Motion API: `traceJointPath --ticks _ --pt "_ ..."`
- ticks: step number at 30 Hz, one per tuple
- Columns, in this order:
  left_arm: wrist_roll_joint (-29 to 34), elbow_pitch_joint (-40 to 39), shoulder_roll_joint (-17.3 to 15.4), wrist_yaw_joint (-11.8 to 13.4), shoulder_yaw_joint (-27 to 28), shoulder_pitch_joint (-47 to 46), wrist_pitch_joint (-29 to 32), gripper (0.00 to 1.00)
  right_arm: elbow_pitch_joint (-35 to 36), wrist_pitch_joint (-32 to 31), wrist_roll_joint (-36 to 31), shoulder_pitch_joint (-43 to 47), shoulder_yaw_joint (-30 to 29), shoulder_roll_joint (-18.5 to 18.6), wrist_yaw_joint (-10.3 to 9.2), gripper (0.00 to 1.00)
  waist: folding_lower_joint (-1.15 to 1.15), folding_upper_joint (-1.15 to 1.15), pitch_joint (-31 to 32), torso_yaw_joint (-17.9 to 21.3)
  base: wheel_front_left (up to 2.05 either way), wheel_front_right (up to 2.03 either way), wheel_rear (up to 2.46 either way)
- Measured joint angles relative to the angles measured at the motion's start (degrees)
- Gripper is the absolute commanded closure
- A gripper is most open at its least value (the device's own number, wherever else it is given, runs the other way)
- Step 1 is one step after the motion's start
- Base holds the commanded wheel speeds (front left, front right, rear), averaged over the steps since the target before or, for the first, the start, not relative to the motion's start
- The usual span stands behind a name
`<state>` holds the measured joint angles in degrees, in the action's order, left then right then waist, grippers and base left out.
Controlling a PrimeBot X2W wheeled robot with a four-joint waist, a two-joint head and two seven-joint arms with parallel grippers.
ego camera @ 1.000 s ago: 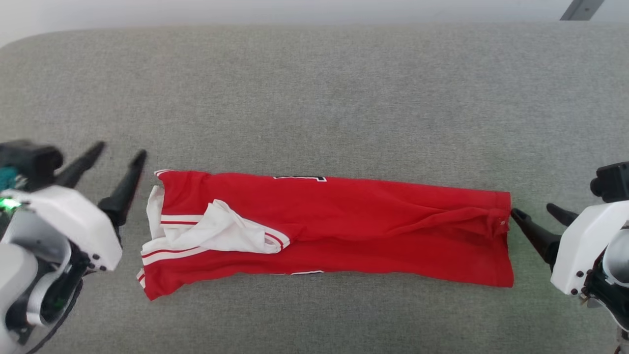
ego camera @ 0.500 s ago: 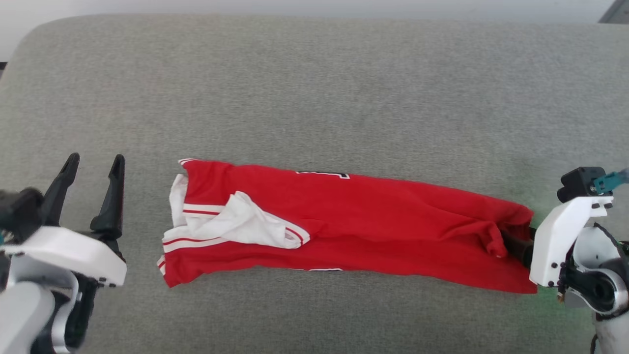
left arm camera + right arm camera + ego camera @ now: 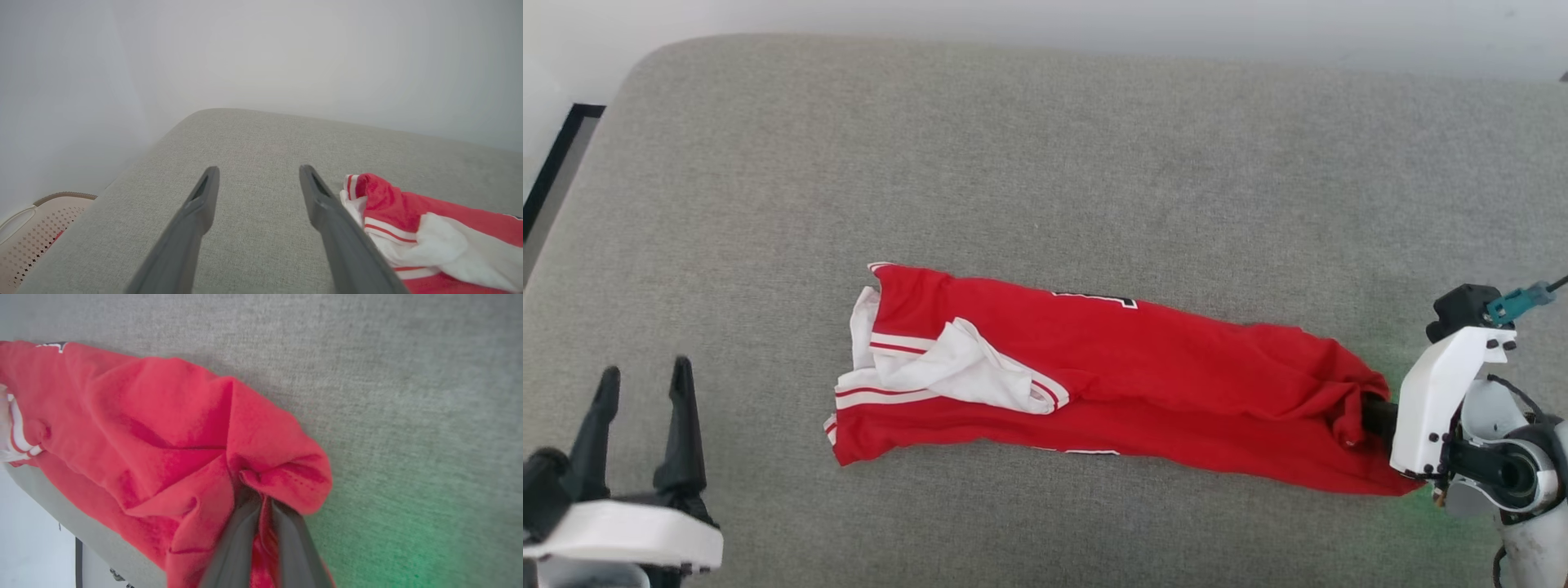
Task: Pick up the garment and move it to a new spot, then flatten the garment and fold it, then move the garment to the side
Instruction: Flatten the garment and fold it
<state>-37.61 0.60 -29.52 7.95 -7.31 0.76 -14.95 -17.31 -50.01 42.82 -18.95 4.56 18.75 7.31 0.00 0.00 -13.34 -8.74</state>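
Note:
The garment (image 3: 1143,384) is a red jersey folded into a long strip across the grey cushion (image 3: 1045,180), its white sleeve with red stripes (image 3: 947,371) lying at the left end. My right gripper (image 3: 1364,416) is shut on the strip's right end, where the red cloth bunches around its fingers (image 3: 237,539). In the right wrist view the garment (image 3: 163,437) runs up and left from that grip. My left gripper (image 3: 641,380) stands open at the lower left, well clear of the sleeve end. The left wrist view has its open fingers (image 3: 204,204) over bare cushion, with the garment's collar end (image 3: 408,228) to the right.
The cushion's rounded left edge (image 3: 613,106) drops to a pale floor with a dark strip (image 3: 551,167). A beige perforated basket (image 3: 36,228) stands beside the cushion, low in the left wrist view. A pale wall runs behind the cushion.
My right gripper pushed into the garment's right end and shut on it, bunching the cloth. The camera has turned, so the whole scene shifted right. My left gripper drew back from the sleeve end.

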Motion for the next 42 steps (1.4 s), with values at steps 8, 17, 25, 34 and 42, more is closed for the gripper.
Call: traceJointPath --ticks 8,17,25,34,42 --pt "7.1 1.5 8.4 -7.7 8.0 4.1 0.0 0.00 0.0 0.1 1.3 1.4 -4.0 3.2 0.02 1.00 0.00 0.00 2.1 -0.2 0.00 0.00 0.00" --pt "12.3 3.0 15.0 -13.0 12.6 5.1 0.0 0.00 -2.9 1.1 -1.4 1.4 -11.5 9.7 0.20 1.00 0.00 0.00 3.3 1.1 0.00 0.00 0.00" --pt "14.0 3.8 18.5 -14.6 14.0 5.0 0.0 0.00 -7.3 0.9 -5.4 -0.9 -14.2 12.4 0.19 1.00 0.00 0.00 3.8 2.4 0.00 0.00 0.00" --pt "14.7 3.7 19.4 -15.2 14.4 5.1 0.0 0.00 7.0 -4.4 -0.9 0.8 -9.4 8.2 0.19 1.00 0.00 0.00 4.5 2.9 0.00 0.00 0.00" --pt "14.7 3.2 19.6 -15.3 13.0 5.1 0.0 0.00 17.2 -6.3 -1.6 1.9 -0.9 1.8 0.19 1.00 0.00 0.00 4.8 0.4 0.00 0.00 0.00"
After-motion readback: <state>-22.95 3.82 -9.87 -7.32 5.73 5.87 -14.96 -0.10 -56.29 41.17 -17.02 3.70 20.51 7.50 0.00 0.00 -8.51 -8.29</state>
